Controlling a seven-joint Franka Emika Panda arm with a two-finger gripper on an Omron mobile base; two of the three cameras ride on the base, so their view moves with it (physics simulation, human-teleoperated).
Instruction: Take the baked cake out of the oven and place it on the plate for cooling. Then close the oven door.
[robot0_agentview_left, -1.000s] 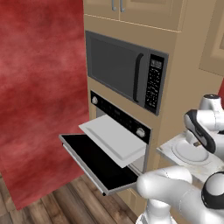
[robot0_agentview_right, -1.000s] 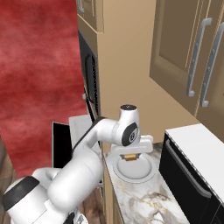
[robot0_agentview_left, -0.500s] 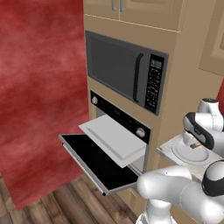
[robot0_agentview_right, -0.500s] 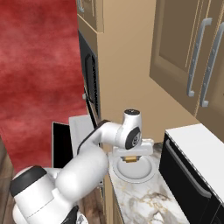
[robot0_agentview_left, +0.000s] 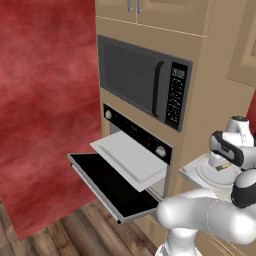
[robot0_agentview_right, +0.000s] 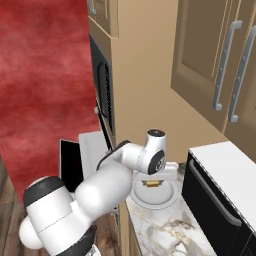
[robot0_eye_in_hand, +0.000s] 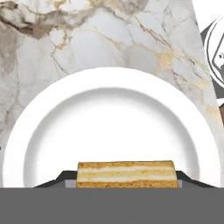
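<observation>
Since a second ago, the two-finger gripper (robot0_eye_in_hand: 126, 186) has sunk lower over the round grey-white plate (robot0_eye_in_hand: 52, 131) — its fingers clasp the small golden-brown layered cake (robot0_eye_in_hand: 126, 174) just above the plate's middle. That plate rests on a white, gold-veined marble counter (robot0_eye_in_hand: 87, 39). Beside it the black-glass oven (robot0_agentview_left: 135, 135) stands with its dark glass door (robot0_agentview_left: 110, 185) dropped flat and a pale rectangular tray (robot0_agentview_left: 130, 157) slid out, under a dark grey microwave (robot0_agentview_left: 142, 80) — red wall (robot0_agentview_left: 45, 100) behind.

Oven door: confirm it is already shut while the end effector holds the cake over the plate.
Wrong: the oven door hangs open, as the left base view shows. The end effector does hold the cake over the plate.
</observation>
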